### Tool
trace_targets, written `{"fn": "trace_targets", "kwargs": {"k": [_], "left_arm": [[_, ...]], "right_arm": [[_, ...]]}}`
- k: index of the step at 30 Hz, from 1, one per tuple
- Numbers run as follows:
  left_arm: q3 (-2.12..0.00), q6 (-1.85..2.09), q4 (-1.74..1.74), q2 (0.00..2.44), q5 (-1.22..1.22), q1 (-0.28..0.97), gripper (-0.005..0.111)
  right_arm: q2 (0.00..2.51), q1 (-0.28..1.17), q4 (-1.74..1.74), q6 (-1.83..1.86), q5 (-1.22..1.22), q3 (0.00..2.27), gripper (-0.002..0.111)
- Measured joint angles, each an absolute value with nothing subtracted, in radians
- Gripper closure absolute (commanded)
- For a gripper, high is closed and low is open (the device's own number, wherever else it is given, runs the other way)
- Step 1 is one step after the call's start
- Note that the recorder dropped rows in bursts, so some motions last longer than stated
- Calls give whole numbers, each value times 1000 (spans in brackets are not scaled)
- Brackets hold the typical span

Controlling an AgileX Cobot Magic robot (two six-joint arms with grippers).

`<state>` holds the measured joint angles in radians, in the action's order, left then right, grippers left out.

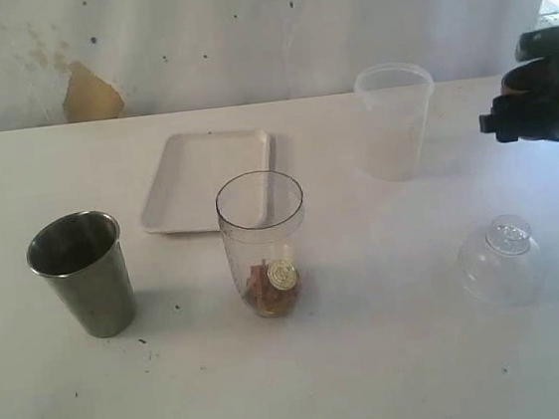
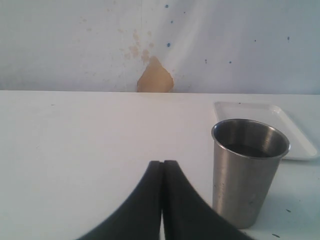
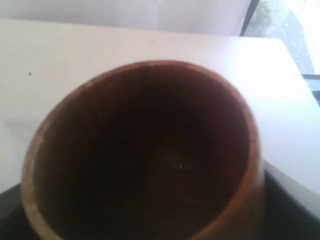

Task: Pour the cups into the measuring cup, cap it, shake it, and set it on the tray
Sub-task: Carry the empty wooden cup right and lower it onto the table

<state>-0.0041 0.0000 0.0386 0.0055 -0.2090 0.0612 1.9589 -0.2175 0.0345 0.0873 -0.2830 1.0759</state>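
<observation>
The clear measuring cup (image 1: 263, 241) stands upright at the middle of the table, with brown bits and a pale round piece at its bottom. The steel tumbler (image 1: 83, 273) (image 2: 248, 170) stands to its left. In the left wrist view my left gripper (image 2: 162, 165) is shut on nothing, well short of the tumbler. The brown wooden cup (image 3: 145, 150) fills the right wrist view, its inside dark; my right gripper (image 1: 539, 92), raised at the right edge of the table, is shut on it. The white tray (image 1: 206, 177) lies behind the measuring cup.
A frosted plastic container (image 1: 395, 117) stands at the back right, just left of my right gripper. A clear dome lid (image 1: 502, 261) rests on the table at the front right. A stained wall (image 1: 92, 94) runs along the table's far edge.
</observation>
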Motion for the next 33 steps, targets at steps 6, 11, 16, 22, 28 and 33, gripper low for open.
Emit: {"fn": "trace_targets", "kwargs": {"k": [6,11,16,22,28,33], "left_arm": [[-4,0,39,6,-209,61,107],[-4,0,39,6,-209,61,107],[-4,0,39,6,-209,61,107],[-4,0,39,6,-209,61,107],[-4,0,39,6,-209,61,107],[-4,0,39,6,-209,61,107]], "right_arm": [[2075,-220,245,-100,-480,1076,108],[2139,-220,307,-150,-547,1095,108],[2177,-224,309,-173,-554,1128,108],[2202,-227,309,-187,-556,1137,108],[2209,-230,271,-268,-554,1137,108],[2209,-238,268,-269,-552,1137,108]]}}
